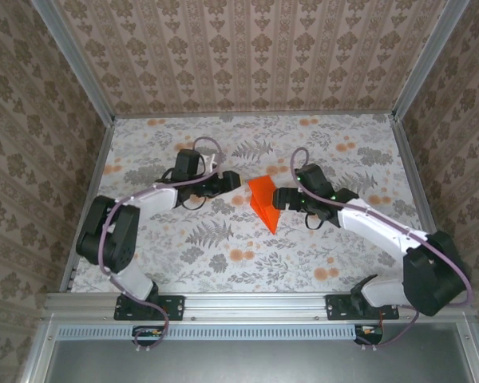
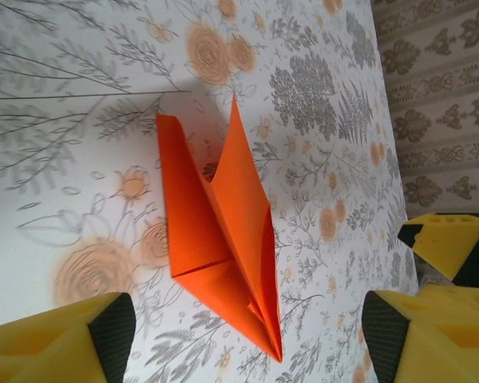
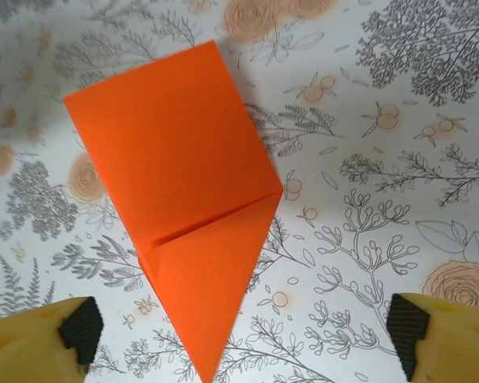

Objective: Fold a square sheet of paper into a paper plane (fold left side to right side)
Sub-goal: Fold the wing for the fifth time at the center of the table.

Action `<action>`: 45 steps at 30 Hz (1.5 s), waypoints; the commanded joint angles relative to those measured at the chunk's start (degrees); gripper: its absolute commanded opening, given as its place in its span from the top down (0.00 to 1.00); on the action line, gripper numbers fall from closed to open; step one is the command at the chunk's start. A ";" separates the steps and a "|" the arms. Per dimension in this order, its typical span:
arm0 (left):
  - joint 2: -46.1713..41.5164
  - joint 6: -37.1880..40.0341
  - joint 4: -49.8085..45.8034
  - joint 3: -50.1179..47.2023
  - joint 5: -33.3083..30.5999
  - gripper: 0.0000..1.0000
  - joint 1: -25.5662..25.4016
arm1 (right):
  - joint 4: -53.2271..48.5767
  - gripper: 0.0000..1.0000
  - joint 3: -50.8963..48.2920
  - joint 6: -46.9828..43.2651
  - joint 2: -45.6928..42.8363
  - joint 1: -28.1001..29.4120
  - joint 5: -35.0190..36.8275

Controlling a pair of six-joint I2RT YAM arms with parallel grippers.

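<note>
Counter (image 1: 184,263) surfaced in white floral print, grey foliage, pale orange blooms. Walls (image 1: 247,48) papered in brown damask stripes. Aluminium posts (image 1: 72,57) at rear corners; metal rail (image 1: 255,302) along near edge.

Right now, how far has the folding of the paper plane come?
Done: the orange paper lies creased into a pointed wedge, with one flap raised. In hand: nothing; the left pincer and right pincer stand open, one on each side. Left: probably pressing that flap flat into a slim dart.
</note>
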 commanded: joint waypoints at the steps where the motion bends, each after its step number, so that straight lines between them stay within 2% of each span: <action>1: 4.14 -2.20 4.71 3.48 2.46 0.25 -2.19 | 6.17 0.00 -3.49 4.55 -3.30 -2.22 -4.22; 7: 11.25 -4.03 7.92 6.46 3.30 0.30 -4.23 | 6.56 0.00 -6.43 5.00 -6.63 -3.93 -5.49; 11: 15.05 -5.05 9.74 8.07 4.42 0.38 -4.76 | 7.81 0.00 -7.15 4.88 -7.02 -4.45 -7.50; 14: 16.92 -5.26 10.24 8.69 4.96 0.50 -4.78 | 9.14 0.00 -7.19 4.97 -6.18 -4.72 -10.11; 20: 16.92 -3.40 9.88 8.34 4.93 0.81 -4.52 | 9.17 0.00 -6.36 3.30 -3.12 -5.48 -14.23; 25: 15.26 -1.64 9.74 6.45 5.29 0.96 -3.75 | 10.24 0.00 -6.14 0.39 -1.59 -6.69 -17.27; 30: 13.23 -0.16 12.17 3.37 8.68 1.00 -2.28 | 12.08 0.08 -4.87 -1.51 1.89 -8.66 -22.20; 35: 10.73 3.44 12.60 0.74 12.99 1.00 -1.32 | 16.84 0.07 -3.67 -1.79 7.62 -9.80 -24.48; 39: 9.36 6.16 12.52 -0.84 15.73 1.00 -1.34 | 22.33 0.08 -1.84 -1.80 13.50 -10.30 -29.60; 45: 8.28 8.62 12.30 -2.29 17.92 1.00 -1.28 | 30.39 0.22 0.16 -2.54 21.06 -11.68 -36.26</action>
